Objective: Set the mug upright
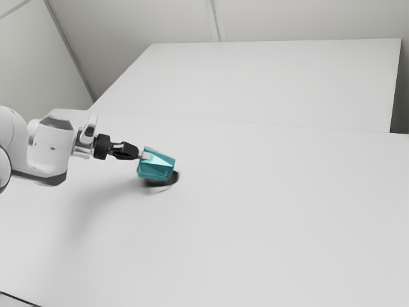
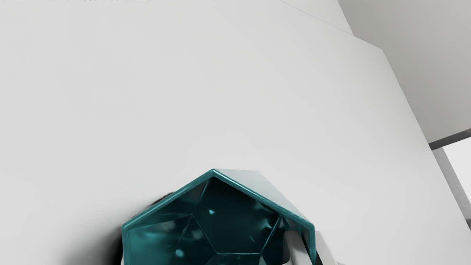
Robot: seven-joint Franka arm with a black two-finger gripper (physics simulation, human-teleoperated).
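Holding the teal mug (image 1: 157,168) by its wall, the black hand (image 1: 144,154) is closed nearly all the way, only this thin wall being between the two fingers. In the wrist view, one finger (image 2: 294,246) is inside the mug and the other finger (image 2: 325,246) is outside, both against the same side of it. The mug is not upright: it is tilted well over, with its open mouth toward the hand, so that its dark inside with flat facets can be seen. If I read the exterior view as a clock, the base of the mug points to about three o'clock, and the arm (image 1: 51,152) comes from nine o'clock. Just beside the mug, at about five o'clock from its middle, is a dark curved shape (image 1: 171,180); I cannot tell if it is a handle or a shadow. Under them is the white desk (image 1: 255,224), but whether the mug touches it, I cannot tell. Farther, toward one o'clock, lies a pale flat surface (image 1: 275,80), and behind it stands a grey wall (image 1: 153,22).
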